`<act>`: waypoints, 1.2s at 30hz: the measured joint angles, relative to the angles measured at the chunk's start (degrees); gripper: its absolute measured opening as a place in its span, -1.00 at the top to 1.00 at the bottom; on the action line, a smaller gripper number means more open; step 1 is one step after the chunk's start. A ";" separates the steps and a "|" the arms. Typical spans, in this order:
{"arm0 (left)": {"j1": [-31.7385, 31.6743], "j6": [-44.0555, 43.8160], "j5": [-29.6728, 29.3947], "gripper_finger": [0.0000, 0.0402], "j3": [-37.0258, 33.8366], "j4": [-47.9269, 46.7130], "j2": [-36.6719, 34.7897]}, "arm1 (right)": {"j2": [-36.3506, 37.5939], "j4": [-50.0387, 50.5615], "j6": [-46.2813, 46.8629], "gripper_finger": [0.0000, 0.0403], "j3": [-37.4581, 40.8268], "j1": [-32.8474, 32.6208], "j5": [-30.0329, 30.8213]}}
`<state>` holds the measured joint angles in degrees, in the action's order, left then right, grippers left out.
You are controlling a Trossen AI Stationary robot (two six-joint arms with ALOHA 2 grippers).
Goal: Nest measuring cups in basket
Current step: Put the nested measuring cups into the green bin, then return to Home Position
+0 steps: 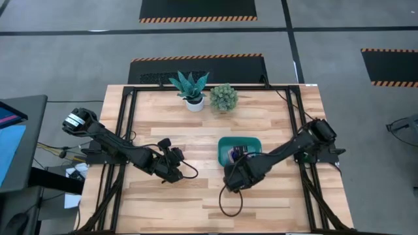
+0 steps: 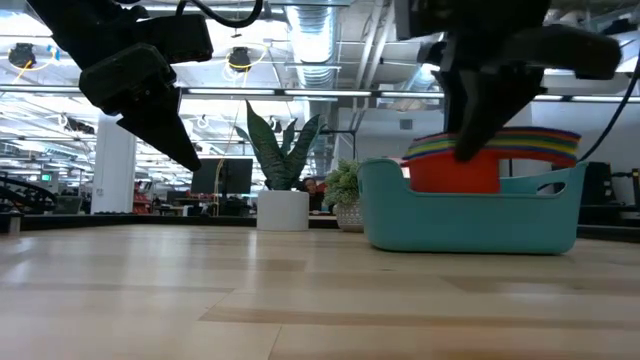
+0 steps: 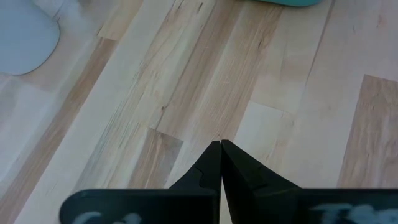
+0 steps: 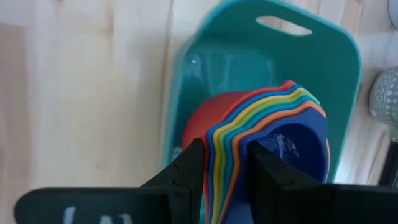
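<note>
The measuring cups are nested into one stack, red outermost and dark blue innermost, with striped rims showing. The stack is over the teal basket right of the table's middle. In the low view the red cup dips behind the basket's wall. My right gripper is shut on the stack, coming down from the right side. My left gripper hangs shut with nothing in it above bare wood left of the basket, also seen in the low view and its wrist view. My right gripper pinches the nested stack across its stacked rims. One finger lies on the red outer cup's side, the other on the dark blue inner cup's side. The fingers slant down from the table's right side. The stack is tilted; whether it rests on the basket's floor is hidden by the wall.
Two potted plants stand at the far edge, a spiky one and a round bushy one, behind the basket. Bare wood lies to the left of and nearer than the basket. A cable loop hangs under the right arm.
</note>
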<state>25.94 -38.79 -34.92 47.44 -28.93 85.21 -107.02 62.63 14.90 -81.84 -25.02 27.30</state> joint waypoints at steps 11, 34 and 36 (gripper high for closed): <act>0.01 -0.04 0.23 1.00 0.00 0.04 0.00 | -0.02 -7.06 -1.77 0.46 4.40 3.52 -4.90; 0.01 0.06 0.46 1.00 0.00 0.04 0.00 | 0.01 -2.40 3.16 -0.21 2.94 3.34 -4.73; -0.01 0.49 0.46 1.00 0.00 -0.03 0.00 | -0.02 1.00 3.23 -0.22 0.98 2.72 -4.73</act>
<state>25.93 -38.29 -34.46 47.44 -28.96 85.21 -107.04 63.63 18.13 -80.87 -22.30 22.57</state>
